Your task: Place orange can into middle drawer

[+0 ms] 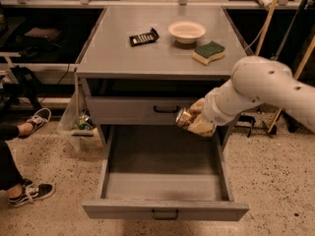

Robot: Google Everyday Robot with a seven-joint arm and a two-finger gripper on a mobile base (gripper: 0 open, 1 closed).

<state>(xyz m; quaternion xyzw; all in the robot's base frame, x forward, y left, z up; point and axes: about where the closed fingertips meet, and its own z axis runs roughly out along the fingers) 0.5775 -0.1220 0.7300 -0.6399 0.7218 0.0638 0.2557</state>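
The orange can [185, 117], shiny gold-orange and dented, is held in my gripper [196, 120] above the right back part of the open middle drawer [165, 171]. The gripper is shut on the can and hangs in front of the closed upper drawer's face [138, 109]. My white arm [256, 90] reaches in from the right. The middle drawer is pulled far out, with a grey box and a small black handle [165, 214] on its low face panel. Nothing shows inside it.
On the cabinet top [118, 58] lie a green-and-yellow sponge [208, 51], a white bowl [186, 31] and a black flat object [143, 37]. A person's sneakered feet [30, 191] stand at the left. Broom handles [266, 18] lean at the right.
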